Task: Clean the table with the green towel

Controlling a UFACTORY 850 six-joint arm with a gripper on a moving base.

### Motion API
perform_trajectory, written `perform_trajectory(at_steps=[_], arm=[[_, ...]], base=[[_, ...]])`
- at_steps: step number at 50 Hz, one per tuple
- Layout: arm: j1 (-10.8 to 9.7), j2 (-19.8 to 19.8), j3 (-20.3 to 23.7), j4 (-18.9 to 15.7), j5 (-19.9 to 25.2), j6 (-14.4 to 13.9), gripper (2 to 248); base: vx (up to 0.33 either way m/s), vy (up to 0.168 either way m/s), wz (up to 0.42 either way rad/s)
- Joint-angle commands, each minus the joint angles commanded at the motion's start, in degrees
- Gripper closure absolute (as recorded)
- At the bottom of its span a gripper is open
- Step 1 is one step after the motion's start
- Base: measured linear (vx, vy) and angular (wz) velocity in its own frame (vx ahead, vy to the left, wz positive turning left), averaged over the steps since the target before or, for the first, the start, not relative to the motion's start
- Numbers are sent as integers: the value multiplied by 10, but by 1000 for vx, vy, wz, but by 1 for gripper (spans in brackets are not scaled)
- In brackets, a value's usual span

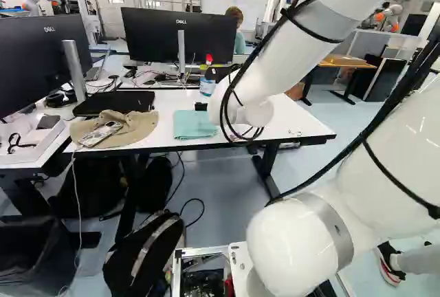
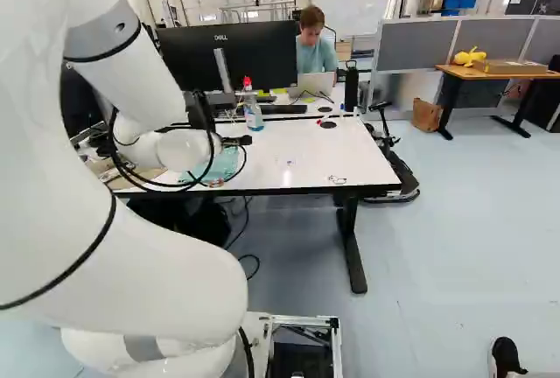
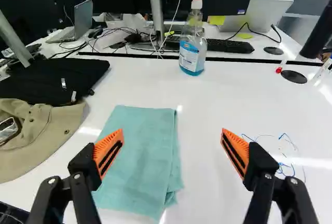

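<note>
1. Two fingers wide apart, nothing held: gripper (image 3: 172, 133) above white table (image 3: 218, 89), folded green towel (image 3: 140, 156) lying off-centre toward one finger.
2. We read this as pre-grasp. Next we centre, lower, pinch cloth, then wipe blue scribbles (image 3: 281, 169).
3. Right base view gives us a scooter (image 2: 402, 175); wrist view doesn't.

Green towel (image 3: 140, 156): partly behind the arm's cables (image 2: 208, 115) in R base view. Tan hat (image 3: 57, 136) cut off by wrist view's edge & mostly behind the arm (image 2: 157, 282) in R base view (awkward spot, that). Black bottle (image 3: 319, 32) cut off too, wrist view. Blue scribbles (image 3: 285, 169) too small to make out in L base view. Nearest monitor (image 1: 34, 63) cut off, L base view.
</note>
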Motion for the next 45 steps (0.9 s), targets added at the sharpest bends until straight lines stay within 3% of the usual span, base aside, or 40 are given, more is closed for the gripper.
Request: perform_trajectory(at_steps=[21,45], arm=[[23,-31,-59,22,-90,0,3],[49,-63,-124,52,-229,0,3]], base=[[0,0,0],[0,0,0]])
